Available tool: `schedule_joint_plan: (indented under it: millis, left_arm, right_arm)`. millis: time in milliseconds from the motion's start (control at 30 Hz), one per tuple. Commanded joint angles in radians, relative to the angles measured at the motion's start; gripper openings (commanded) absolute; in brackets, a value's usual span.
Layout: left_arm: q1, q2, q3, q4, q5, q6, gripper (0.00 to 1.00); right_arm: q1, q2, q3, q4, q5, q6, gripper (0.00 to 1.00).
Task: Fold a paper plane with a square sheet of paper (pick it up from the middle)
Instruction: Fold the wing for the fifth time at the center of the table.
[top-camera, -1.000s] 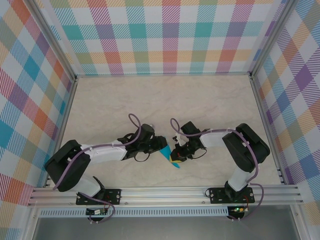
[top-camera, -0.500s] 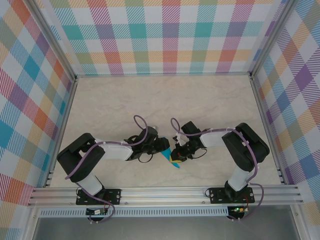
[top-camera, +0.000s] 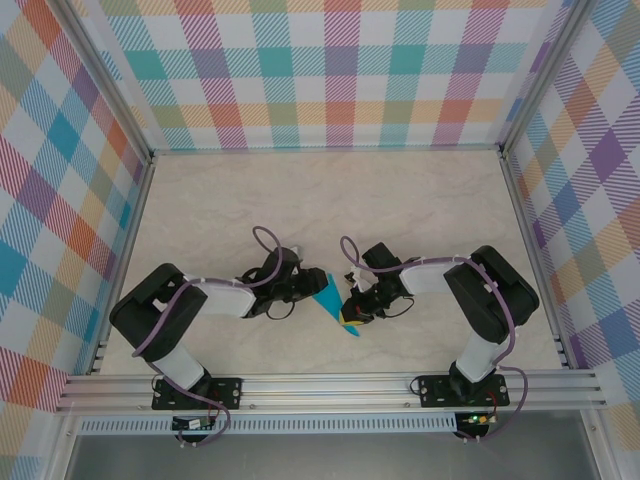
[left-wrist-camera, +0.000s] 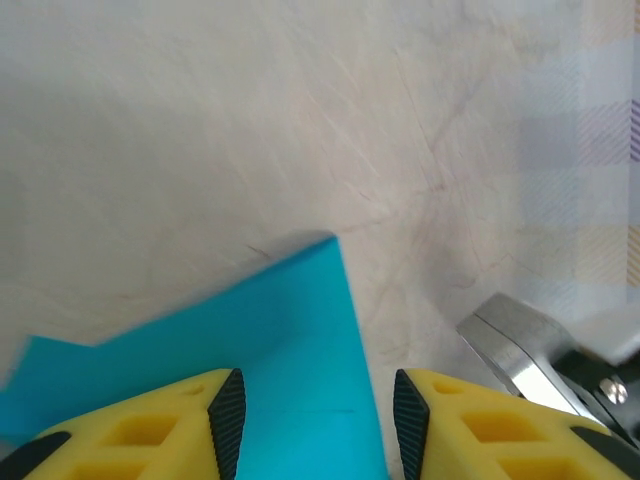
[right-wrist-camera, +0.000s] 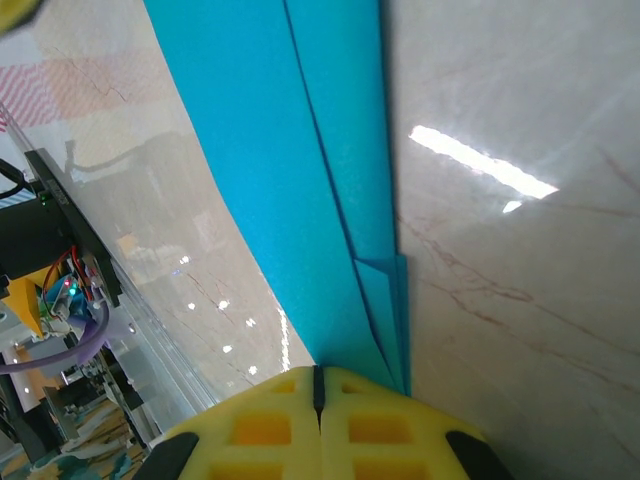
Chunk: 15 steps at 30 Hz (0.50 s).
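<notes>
The teal paper (top-camera: 328, 303), folded into a narrow pointed shape with layered creases, sits on the pale marbled worktop (top-camera: 300, 200); whether it lies fully flat cannot be told. On the paper's left side, the left end effector (top-camera: 308, 290) has its jaws partway apart, and its yellow fingers (left-wrist-camera: 150, 430) straddle the sheet, with blue showing in the gap. At the paper's right edge, the right end effector (top-camera: 350, 312) is closed tight, pressing down on the folded layers.
</notes>
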<state>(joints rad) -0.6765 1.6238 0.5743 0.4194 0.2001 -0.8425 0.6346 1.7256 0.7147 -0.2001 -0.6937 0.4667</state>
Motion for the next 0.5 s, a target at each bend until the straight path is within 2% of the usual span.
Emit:
schedule_joint_plan:
  millis: [0, 233, 467]
  left_arm:
    - [0.071, -0.022, -0.028, -0.077, -0.052, 0.073, 0.46]
    - [0.151, -0.052, -0.024, -0.108, 0.006, 0.096, 0.46]
    - [0.174, -0.248, 0.043, -0.344, -0.044, 0.101, 0.49]
  right_arm:
    - [-0.003, 0.054, -0.038, -0.092, 0.115, -0.025, 0.00]
    - [-0.004, 0.043, -0.014, -0.084, 0.087, -0.003, 0.00]
    - [0.009, -0.017, -0.001, 0.022, 0.027, 0.133, 0.00]
